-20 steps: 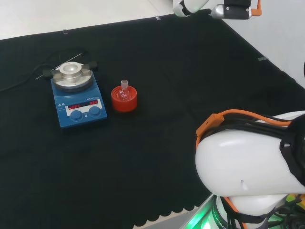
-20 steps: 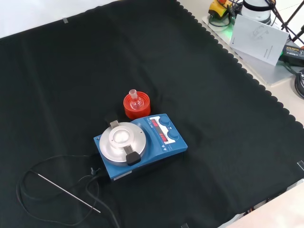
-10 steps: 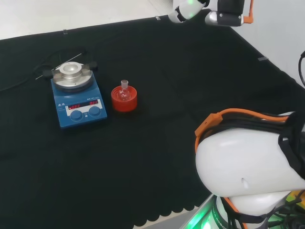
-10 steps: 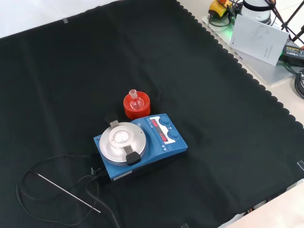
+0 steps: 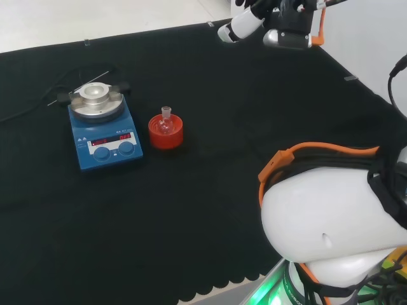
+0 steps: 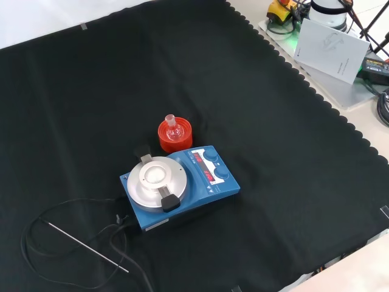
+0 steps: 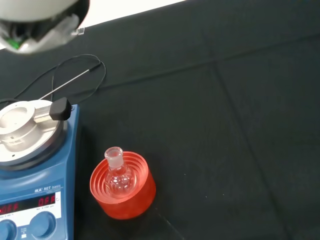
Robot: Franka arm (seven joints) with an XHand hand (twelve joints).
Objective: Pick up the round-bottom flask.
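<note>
Flask (image 7: pixel 119 176) upright on red stand (image 7: pixel 123 188), neck up; hand (image 5: pixel 240 24) apart, grip seemingly indiscernible.

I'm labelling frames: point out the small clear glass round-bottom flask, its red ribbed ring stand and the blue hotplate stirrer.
Flask (image 7: pixel 119 178), wrist view, bulb.
Stand (image 7: pixel 141 196), wrist view, outer wall.
Stirrer (image 6: pixel 214 189), front view, blue casing.

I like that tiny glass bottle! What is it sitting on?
The round-bottom flask sits upright on a red ribbed stand, beside the blue stirrer. The flask's rounded underside is hidden inside the stand's dip.
</note>
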